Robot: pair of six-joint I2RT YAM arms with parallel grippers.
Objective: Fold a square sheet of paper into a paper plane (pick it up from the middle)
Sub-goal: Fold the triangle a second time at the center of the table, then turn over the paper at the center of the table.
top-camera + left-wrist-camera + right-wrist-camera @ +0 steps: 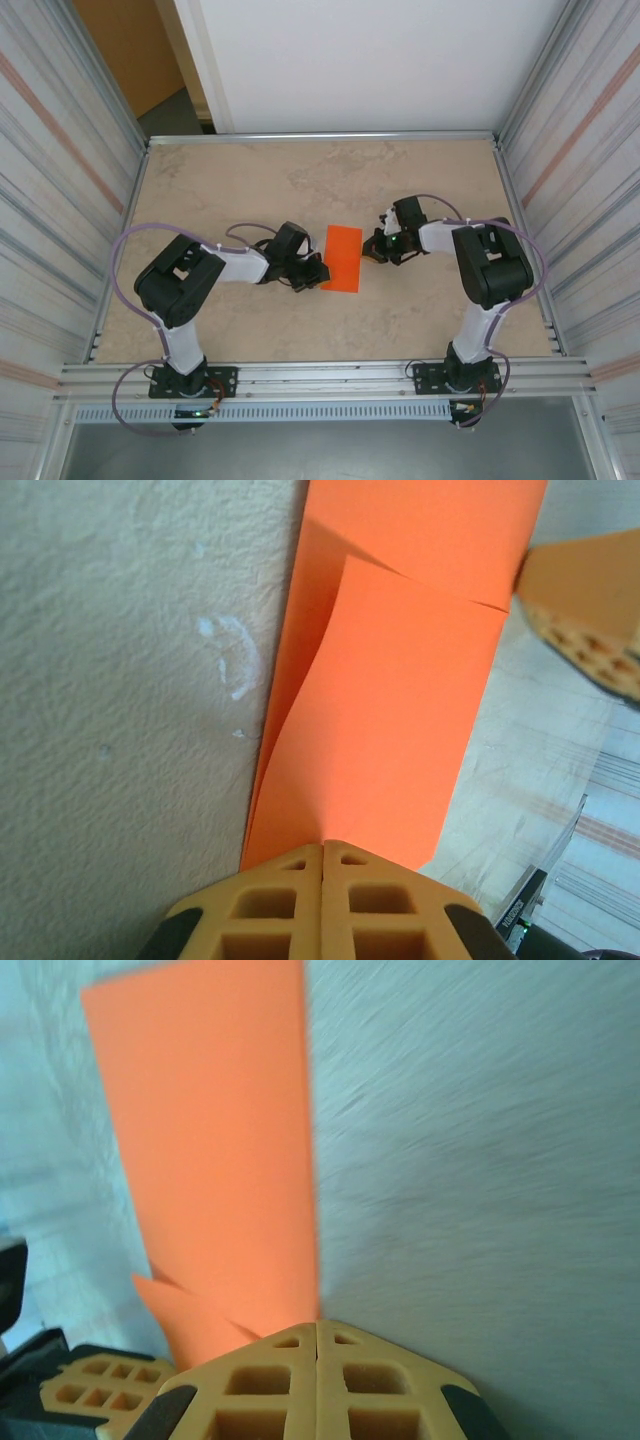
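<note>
The square sheet of paper (pixel 342 257) lies folded into a bright orange rectangle at the middle of the table, between the two arms. My left gripper (pixel 316 272) is shut at its near left edge. In the left wrist view the upper layer (pixel 400 680) bows up off the lower one and runs into the closed tips (pixel 322 845), so it looks pinched there. My right gripper (pixel 374 248) is shut at the opposite side. Its tips (pixel 317 1325) touch the long edge of the sheet (pixel 210 1140), which lies flat beside them and not between the jaws.
The tabletop (pixel 420 180) is beige stone-patterned, with a metal rail (pixel 320 375) along the near edge and corrugated walls left and right. A chalky white mark (pixel 232 660) sits on the table just left of the paper.
</note>
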